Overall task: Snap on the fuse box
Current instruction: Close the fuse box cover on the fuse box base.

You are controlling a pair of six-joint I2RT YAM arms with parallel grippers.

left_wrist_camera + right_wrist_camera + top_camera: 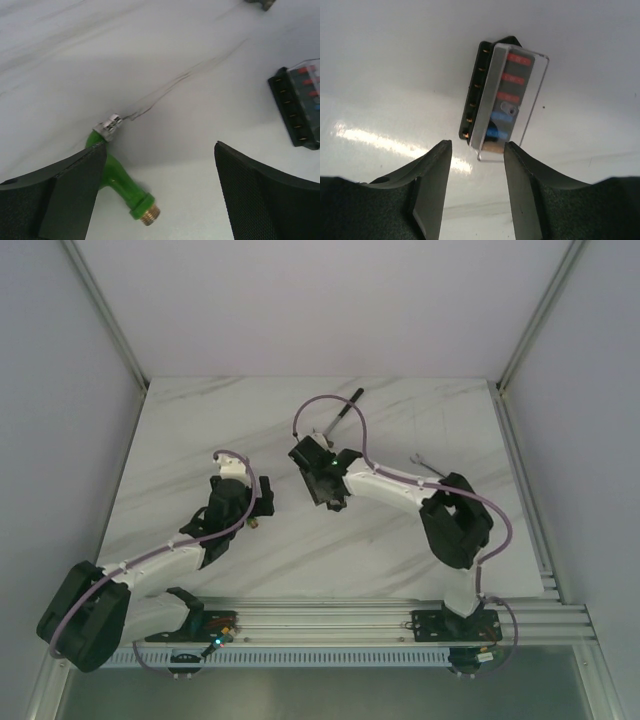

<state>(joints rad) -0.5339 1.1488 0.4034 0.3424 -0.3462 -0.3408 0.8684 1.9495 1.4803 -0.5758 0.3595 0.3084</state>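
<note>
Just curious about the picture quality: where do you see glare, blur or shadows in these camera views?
Right wrist view: a bright glare streak on the table, the clear cover on the fuse box looks hazy, and the right gripper is fairly sharp. Left wrist view: the green fitting is fairly sharp, with a soft shadow beside it. Top view: even, diffuse light, only faint shadows.

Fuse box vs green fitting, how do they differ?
The fuse box is black and boxy, the green fitting a bent tube. The fuse box shows red and blue fuses under a clear cover; the green fitting has a brass threaded end. Both lie on the table.
</note>
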